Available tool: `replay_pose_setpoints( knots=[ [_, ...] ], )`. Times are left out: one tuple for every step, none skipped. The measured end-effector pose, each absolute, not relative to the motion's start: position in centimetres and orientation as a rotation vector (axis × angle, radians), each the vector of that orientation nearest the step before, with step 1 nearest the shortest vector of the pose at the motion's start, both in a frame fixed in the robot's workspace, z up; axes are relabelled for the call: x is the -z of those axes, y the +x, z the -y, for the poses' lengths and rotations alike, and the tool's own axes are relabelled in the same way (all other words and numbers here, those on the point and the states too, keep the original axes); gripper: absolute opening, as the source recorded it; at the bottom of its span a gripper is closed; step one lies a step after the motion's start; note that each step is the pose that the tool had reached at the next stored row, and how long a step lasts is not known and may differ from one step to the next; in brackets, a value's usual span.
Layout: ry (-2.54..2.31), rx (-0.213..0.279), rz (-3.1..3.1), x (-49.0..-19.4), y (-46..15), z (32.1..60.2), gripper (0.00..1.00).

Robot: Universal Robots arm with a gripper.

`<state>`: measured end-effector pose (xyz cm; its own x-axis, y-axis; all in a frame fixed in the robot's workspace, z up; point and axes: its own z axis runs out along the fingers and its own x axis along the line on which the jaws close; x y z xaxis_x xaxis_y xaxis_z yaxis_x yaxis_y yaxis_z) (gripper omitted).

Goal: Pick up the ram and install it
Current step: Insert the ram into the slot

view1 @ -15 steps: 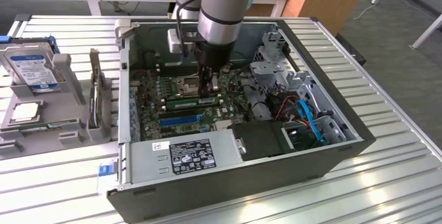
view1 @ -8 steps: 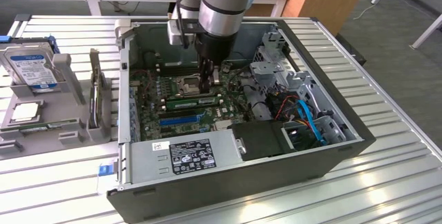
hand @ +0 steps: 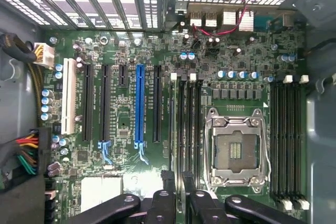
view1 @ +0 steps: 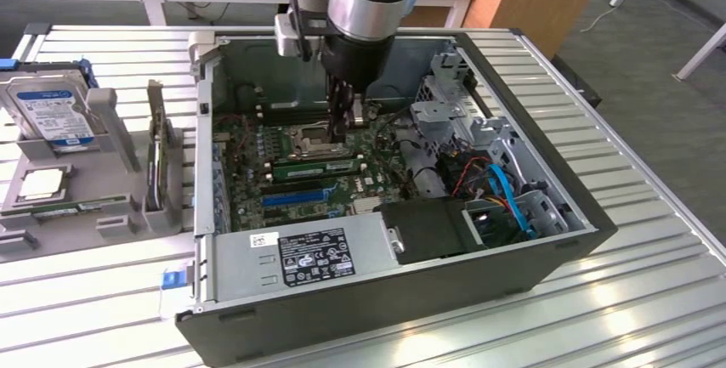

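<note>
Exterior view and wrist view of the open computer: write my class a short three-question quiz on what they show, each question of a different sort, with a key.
1. True or false: the gripper is inside the open computer case, above the motherboard.
2. Multiple choice: between black slots on the motherboard, one long slot is A red, B blue, C yellow.
3. Short answer: which part with a blue and white label sits in the tray at the exterior view's left?
Key: 1 true; 2 B; 3 the hard drive.
</note>
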<state>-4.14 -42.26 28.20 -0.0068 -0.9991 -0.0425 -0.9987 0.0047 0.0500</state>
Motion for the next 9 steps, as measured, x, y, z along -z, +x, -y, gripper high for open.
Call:
replay_pose_setpoints(
  knots=[
    [2.210,0.103,2.223,-28.3,-4.1,42.3,0.19],
    [2.210,0.103,2.223,-28.5,-4.1,42.3,0.19],
    [2.210,0.103,2.223,-28.6,-4.1,42.3,0.19],
    [2.210,0.103,2.223,-28.8,-4.1,42.3,0.19],
    [2.210,0.103,2.223,-29.0,-4.1,42.3,0.19],
    [2.210,0.103,2.223,-29.3,-4.1,42.3,0.19],
    [2.210,0.103,2.223,-29.5,-4.1,42.3,0.19],
    [2.210,0.103,2.223,-29.7,-4.1,42.3,0.19],
    [2.210,0.103,2.223,-29.9,-4.1,42.3,0.19]
  ],
)
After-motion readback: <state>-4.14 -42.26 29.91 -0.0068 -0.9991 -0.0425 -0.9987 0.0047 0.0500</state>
